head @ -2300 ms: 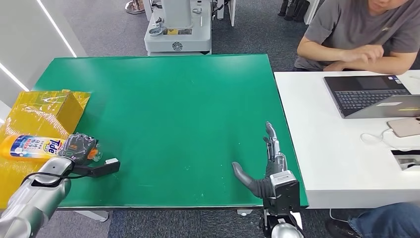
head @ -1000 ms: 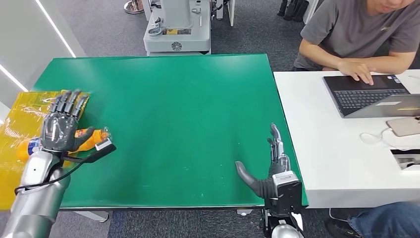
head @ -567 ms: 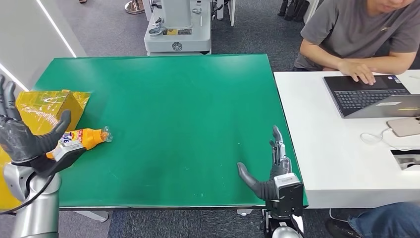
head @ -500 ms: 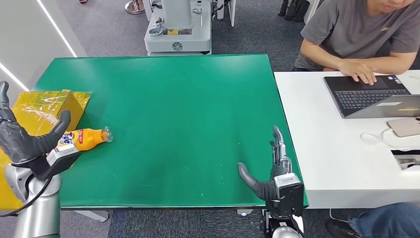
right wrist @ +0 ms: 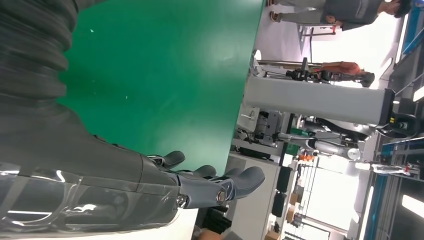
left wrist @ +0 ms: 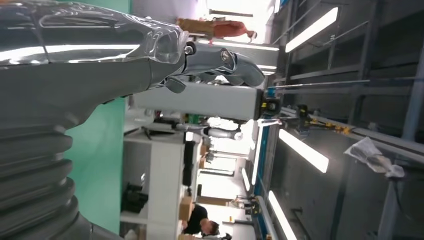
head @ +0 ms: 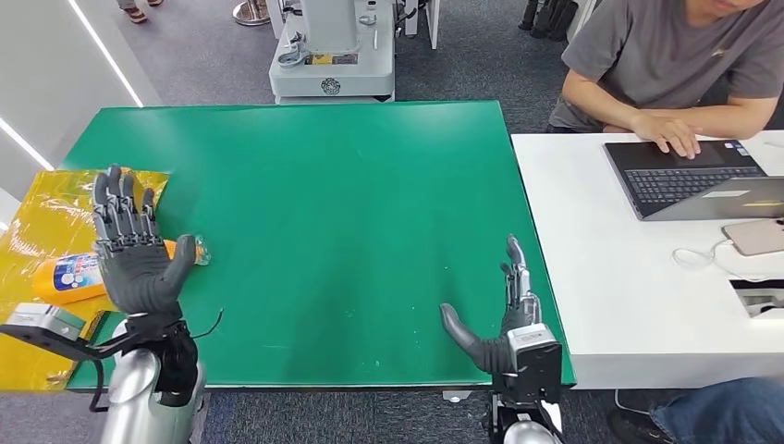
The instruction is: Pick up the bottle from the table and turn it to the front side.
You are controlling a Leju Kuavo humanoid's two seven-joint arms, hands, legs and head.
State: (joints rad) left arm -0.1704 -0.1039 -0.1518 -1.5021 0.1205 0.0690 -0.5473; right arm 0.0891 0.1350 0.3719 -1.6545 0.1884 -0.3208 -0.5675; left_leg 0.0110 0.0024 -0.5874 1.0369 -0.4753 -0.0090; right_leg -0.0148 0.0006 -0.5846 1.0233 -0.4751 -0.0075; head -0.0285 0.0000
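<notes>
The left hand point(head: 137, 248), fingers spread and empty, hovers over the bottle point(head: 79, 275) lying crosswise just behind them, nearer than the open right hand point(head: 499, 314).

The bottle point(head: 74, 276), at the left of the head view, carries a blue label. Its print is too small to read. No other text is legible.

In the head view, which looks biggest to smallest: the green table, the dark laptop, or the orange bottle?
1. Green-topped table, by far the largest.
2. Dark open laptop.
3. Orange plastic detergent bottle, smallest, though the robot's left hand hides part of it.
</notes>
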